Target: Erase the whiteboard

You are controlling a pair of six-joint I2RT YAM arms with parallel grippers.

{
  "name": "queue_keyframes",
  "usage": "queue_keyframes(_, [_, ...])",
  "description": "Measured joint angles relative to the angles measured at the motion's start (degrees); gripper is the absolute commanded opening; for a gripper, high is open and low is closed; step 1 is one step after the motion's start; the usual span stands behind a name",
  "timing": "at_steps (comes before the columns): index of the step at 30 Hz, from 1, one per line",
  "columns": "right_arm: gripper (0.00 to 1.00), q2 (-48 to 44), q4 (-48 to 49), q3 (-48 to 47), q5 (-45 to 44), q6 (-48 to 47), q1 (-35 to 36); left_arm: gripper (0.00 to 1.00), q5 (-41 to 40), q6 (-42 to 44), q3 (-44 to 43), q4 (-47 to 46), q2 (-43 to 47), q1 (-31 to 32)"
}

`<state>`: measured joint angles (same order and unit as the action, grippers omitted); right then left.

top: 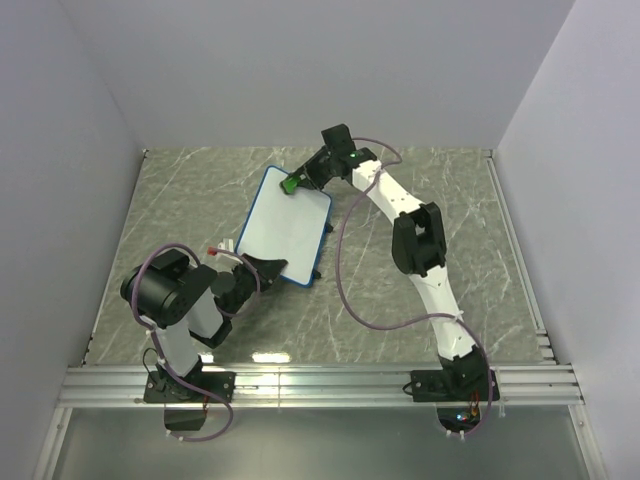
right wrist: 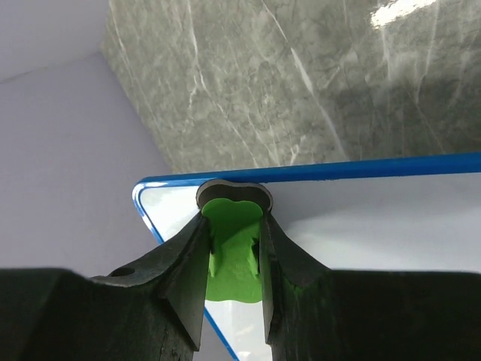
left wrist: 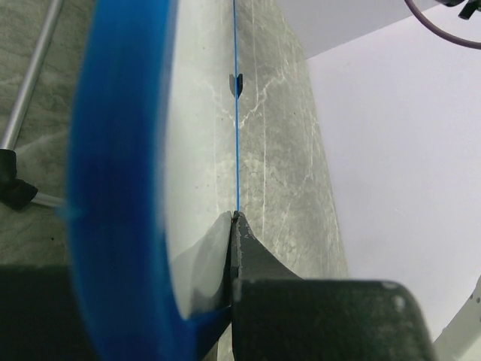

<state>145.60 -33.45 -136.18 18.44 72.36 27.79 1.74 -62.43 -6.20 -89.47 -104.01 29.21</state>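
The whiteboard [top: 285,222], white with a thin blue frame, lies tilted on the marble table. I see no scribbles on it. My left gripper [top: 262,266] is shut on its near edge; in the left wrist view the board [left wrist: 120,188] is seen edge-on, pinched between the fingers [left wrist: 248,248]. My right gripper [top: 296,182] is shut on the small green eraser [top: 290,185] and presses it onto the board's far corner. In the right wrist view the eraser [right wrist: 233,248] sits between the fingers, its grey felt against the board [right wrist: 376,218] near the blue frame.
The grey marble table [top: 430,190] is walled by white panels at the back and both sides. An aluminium rail [top: 320,385] runs along the near edge by the arm bases. A small red-tipped thing [top: 214,250] sits on my left wrist.
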Motion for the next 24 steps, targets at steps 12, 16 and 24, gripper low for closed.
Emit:
queue_keyframes(12, [0.0,-17.09,2.49,31.08,-4.83,-9.57,-0.63,0.01,-0.07,0.07,0.0,0.0,0.04,0.13])
queue_keyframes(16, [0.1,-19.89,-0.28,35.26,-5.31,-14.38,-0.55,0.01,-0.07,0.44,0.0,0.11,0.24,0.17])
queue_keyframes(24, [0.54,-25.88,-12.07,34.27,-14.67,-22.56,-0.5,0.01,-0.17,1.33,0.09,0.24,0.7,0.35])
